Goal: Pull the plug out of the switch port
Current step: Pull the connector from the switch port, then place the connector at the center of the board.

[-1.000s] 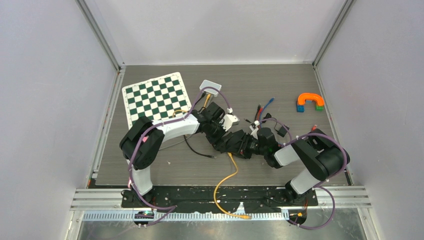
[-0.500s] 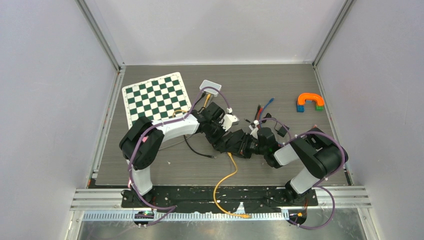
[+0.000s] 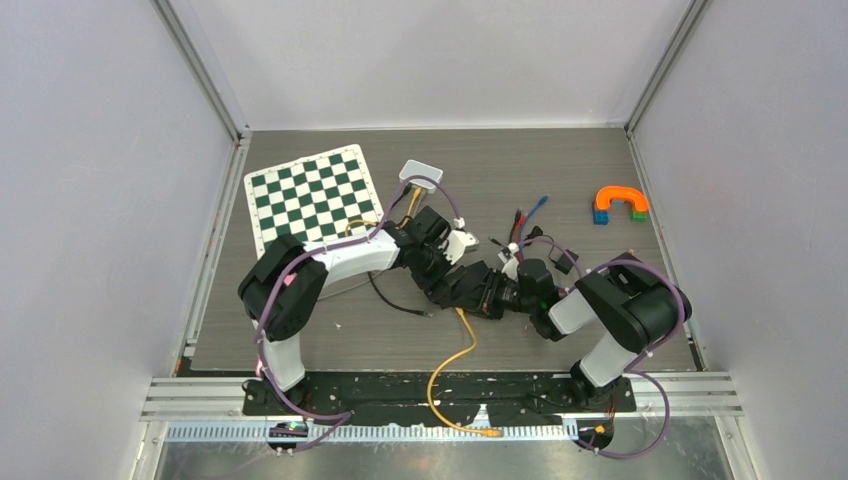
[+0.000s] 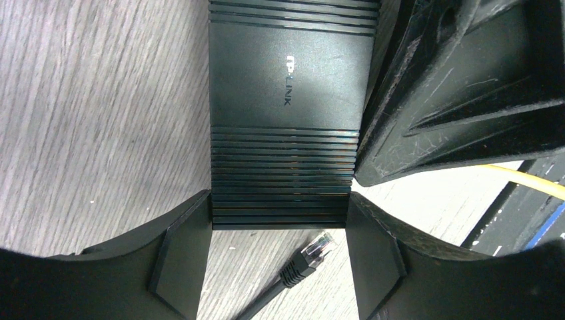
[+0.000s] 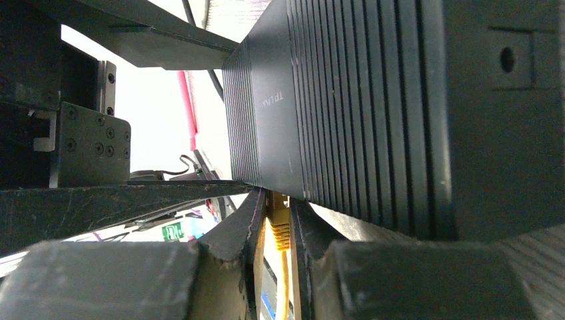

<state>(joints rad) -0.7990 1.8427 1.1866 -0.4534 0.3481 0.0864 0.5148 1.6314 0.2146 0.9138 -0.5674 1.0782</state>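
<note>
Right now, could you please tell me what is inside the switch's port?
The yellow plug reaches the switch, pinched by the right gripper. The port itself and the plug's tip are hidden.

Grey wood-grain table [image 3: 560, 170], plain white walls [image 3: 430, 60]

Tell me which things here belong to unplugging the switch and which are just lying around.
In the job: switch, held by left gripper; yellow plug, pinched by right gripper; yellow cable.
Lying about: chessboard, white box, orange arch block, loose black cable.
</note>
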